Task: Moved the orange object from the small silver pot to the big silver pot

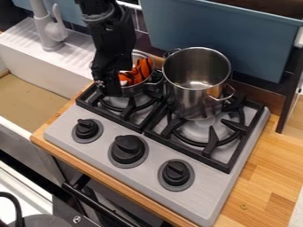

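The black gripper (112, 82) hangs from the top edge over the left side of the small silver pot (153, 82), hiding part of it. Inside that pot lies the orange object (142, 68), with dark stripes, just right of the gripper; whether they touch I cannot tell. The big silver pot (195, 95) stands upright to the right on the right burner, and no orange shows in its visible interior.
Both pots stand on the grey stove (142, 177) with black grates and knobs. A white sink with a grey faucet (50, 31) is at the left. Behind the pots is a blue bin (237, 48); wooden counter (266, 173) lies at the right.
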Controlling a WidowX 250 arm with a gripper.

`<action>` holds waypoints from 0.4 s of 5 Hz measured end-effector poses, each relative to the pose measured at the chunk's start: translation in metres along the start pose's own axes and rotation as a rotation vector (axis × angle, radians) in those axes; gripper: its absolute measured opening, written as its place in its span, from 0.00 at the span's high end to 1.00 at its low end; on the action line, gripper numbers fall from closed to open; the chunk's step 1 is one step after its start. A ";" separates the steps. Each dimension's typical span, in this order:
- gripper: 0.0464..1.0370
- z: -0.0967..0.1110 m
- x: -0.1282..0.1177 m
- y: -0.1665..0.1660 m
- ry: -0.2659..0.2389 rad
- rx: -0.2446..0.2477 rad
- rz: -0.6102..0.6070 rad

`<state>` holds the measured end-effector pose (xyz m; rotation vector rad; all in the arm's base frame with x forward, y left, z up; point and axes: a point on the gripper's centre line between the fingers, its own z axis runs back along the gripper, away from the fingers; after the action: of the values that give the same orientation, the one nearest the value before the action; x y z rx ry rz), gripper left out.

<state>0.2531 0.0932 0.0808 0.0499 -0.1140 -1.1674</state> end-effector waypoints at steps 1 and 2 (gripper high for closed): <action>0.04 -0.006 0.000 -0.003 -0.005 -0.026 0.007; 0.04 0.002 0.004 0.007 -0.049 -0.010 0.062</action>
<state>0.2606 0.0922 0.0841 0.0090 -0.1521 -1.1079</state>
